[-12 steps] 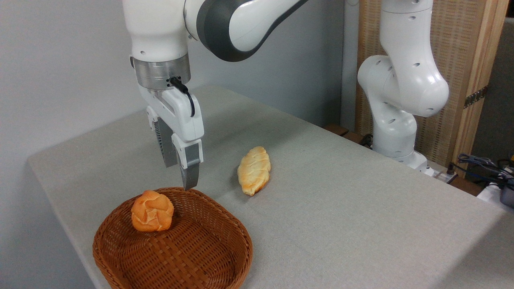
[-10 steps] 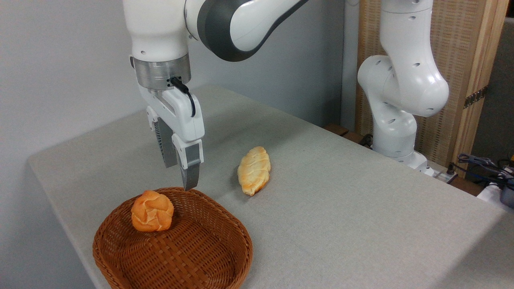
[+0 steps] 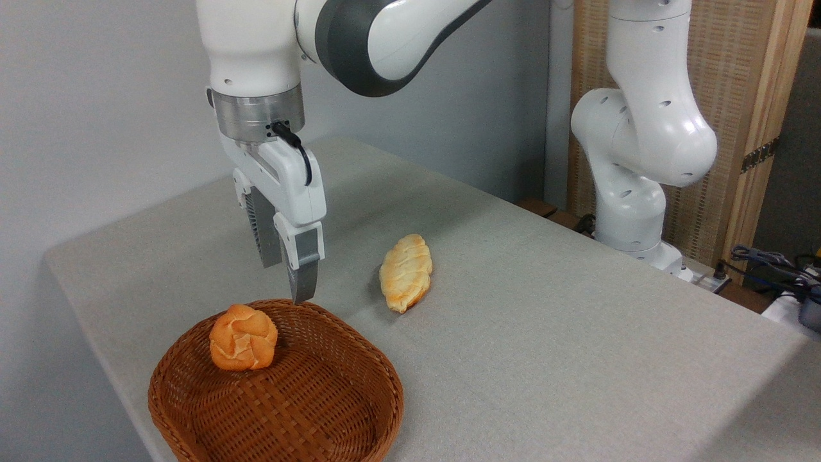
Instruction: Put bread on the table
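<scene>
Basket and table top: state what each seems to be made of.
Basket: woven wicker or rattan by the look, brown with a slight sheen; interlaced strips show. Table: seemingly covered in matte light-grey fabric, judging by its fine grainy texture; what lies beneath is hidden.

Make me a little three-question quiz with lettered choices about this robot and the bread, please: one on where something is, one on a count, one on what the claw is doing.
1. Where is the round orange bun?
A. In the wicker basket
B. On the bare table
C. In the gripper

2. How many pieces of bread are in view?
A. One
B. Two
C. Four

3. What does the gripper hold?
A. The pale long loaf
B. The basket
C. Nothing

Answers: 1 A, the bun sits inside the woven rim. 2 B, the bun plus the loaf lying on the table. 3 C, its fingers hang in the air above the basket's far rim.
</scene>
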You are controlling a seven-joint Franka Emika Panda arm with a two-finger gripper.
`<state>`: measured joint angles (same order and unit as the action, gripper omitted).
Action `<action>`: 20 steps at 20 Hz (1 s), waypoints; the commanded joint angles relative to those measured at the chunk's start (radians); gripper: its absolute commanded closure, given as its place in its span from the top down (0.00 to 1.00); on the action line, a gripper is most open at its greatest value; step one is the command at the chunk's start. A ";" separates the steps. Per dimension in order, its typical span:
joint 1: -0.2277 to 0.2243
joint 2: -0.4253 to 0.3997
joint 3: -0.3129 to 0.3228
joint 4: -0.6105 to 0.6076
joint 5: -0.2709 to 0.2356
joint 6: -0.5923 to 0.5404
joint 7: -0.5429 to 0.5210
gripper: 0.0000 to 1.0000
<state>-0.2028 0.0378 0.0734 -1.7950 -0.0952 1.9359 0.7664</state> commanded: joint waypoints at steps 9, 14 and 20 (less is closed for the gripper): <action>-0.007 0.005 0.000 0.006 0.002 0.012 -0.016 1.00; -0.007 0.005 -0.001 0.006 0.002 0.012 -0.016 1.00; -0.007 0.005 -0.001 0.005 0.002 0.025 -0.007 1.00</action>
<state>-0.2052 0.0394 0.0705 -1.7950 -0.0952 1.9369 0.7664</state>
